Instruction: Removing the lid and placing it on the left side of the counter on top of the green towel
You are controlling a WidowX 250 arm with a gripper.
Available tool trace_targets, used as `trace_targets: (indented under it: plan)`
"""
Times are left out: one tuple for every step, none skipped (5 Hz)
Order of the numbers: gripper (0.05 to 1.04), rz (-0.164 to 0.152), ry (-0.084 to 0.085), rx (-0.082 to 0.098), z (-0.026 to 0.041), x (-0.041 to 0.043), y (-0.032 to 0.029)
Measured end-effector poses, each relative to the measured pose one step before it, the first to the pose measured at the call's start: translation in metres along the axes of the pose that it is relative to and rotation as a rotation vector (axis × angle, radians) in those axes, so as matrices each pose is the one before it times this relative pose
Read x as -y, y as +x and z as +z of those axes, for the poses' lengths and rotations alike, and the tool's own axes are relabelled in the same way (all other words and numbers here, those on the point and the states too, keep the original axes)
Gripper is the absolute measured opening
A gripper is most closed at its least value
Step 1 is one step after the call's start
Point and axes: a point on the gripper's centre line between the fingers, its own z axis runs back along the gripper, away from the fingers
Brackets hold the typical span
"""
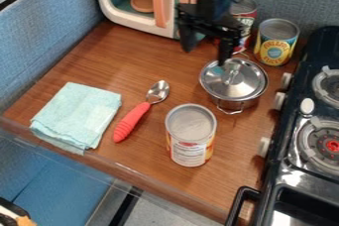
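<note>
Black fingers (226,50) stand wide near the round silver metal lid (246,82), seated on its round steel pot (229,105); pre-grasp alignment appears in hand, next requiring centring and closure on the metal handle (232,68).

"What's the lid (246,84) like?"
"Smooth, glossy metal, like the pot (232,104)."
"And the towel (76,113)?"
"Matt cloth, a bit rough."
"The spoon (158,92)?"
"Shiny metal bowl; the handle (131,122) looks like plastic, ridged towards its end."
"The surface (99,66)?"
"Looks like wood, smooth, with a soft sheen."
</note>
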Motion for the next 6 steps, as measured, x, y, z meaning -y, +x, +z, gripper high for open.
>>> trace_targets:
  plan:
    - [1.0, 0.0086, -0.0097, -0.021, -0.01753, 0.00791, 0.01085]
    - [1.0, 0.0114, -0.0199, -0.0453, -0.02245, 0.00286, 0.00009]
    - [0.947, -0.0035, -0.0096, -0.0104, -0.00869, 0.00184, 0.00276]
    - [0.731, -0.0017, 0.0002, 0.0167, -0.00019, 0.00239, 0.00476]
    - [0.423, 0.0002, 0.0005, 0.0122, -0.00135, 0.00052, 0.00071]
    - [0.212, -0.0163, 0.0082, -0.0006, 0.0001, 0.00368, -0.00119]
